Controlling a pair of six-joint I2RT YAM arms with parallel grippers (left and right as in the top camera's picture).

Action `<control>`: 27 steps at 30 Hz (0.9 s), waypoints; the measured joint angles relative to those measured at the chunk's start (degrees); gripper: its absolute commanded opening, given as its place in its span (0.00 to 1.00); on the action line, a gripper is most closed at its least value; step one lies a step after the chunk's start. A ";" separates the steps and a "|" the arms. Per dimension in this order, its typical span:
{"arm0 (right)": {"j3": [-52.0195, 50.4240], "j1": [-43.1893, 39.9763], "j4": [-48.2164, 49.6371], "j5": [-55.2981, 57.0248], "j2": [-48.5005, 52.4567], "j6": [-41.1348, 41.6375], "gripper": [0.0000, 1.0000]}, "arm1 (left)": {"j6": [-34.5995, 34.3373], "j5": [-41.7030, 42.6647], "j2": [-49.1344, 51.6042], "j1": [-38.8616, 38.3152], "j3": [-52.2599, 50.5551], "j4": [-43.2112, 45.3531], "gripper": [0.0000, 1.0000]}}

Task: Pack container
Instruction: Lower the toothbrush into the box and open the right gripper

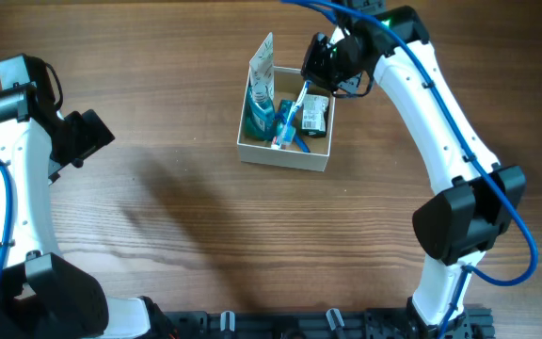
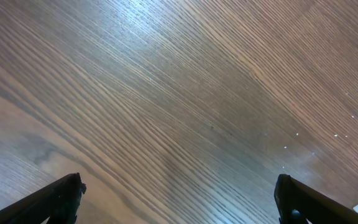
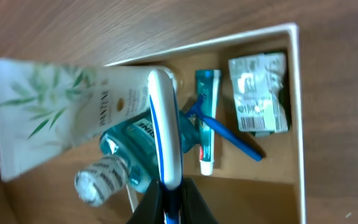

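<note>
The container is a square box with white walls and a tan inside, at the table's far middle; it also shows in the right wrist view. Inside lie a white Pantene tube, a teal bottle, a small toothpaste tube, a blue razor and a wrapped packet. My right gripper is shut on a white-and-blue toothbrush, held over the box. My left gripper is open and empty above bare wood, far left of the box.
The wooden table surrounds the box. The left arm stands at the left edge, the right arm reaches in from the right. A dark rail runs along the near edge.
</note>
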 measured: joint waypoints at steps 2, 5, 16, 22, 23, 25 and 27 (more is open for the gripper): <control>-0.17 0.00 0.02 0.50 0.00 2.93 0.14 | 0.00 0.00 0.00 0.00 0.00 0.00 1.00; -0.26 0.00 0.02 1.07 0.00 5.29 0.30 | 0.00 0.00 0.00 0.00 0.00 0.00 1.00; -0.26 -0.09 0.02 2.67 0.00 6.86 1.00 | 0.00 0.02 0.02 0.00 0.00 0.00 1.00; -0.31 -2.75 -3.30 9.03 -0.39 3.63 1.00 | 0.00 0.00 0.00 0.00 0.00 0.00 1.00; -0.44 -3.67 -3.91 11.08 -0.96 2.78 1.00 | 0.00 0.00 0.00 0.00 0.00 0.00 1.00; -0.52 -5.99 -4.70 16.50 -3.63 0.17 1.00 | 0.00 0.02 0.00 0.00 0.00 0.00 1.00; -0.70 -7.13 -4.81 20.72 -6.60 -3.48 1.00 | 0.00 0.00 0.00 0.00 0.00 0.00 1.00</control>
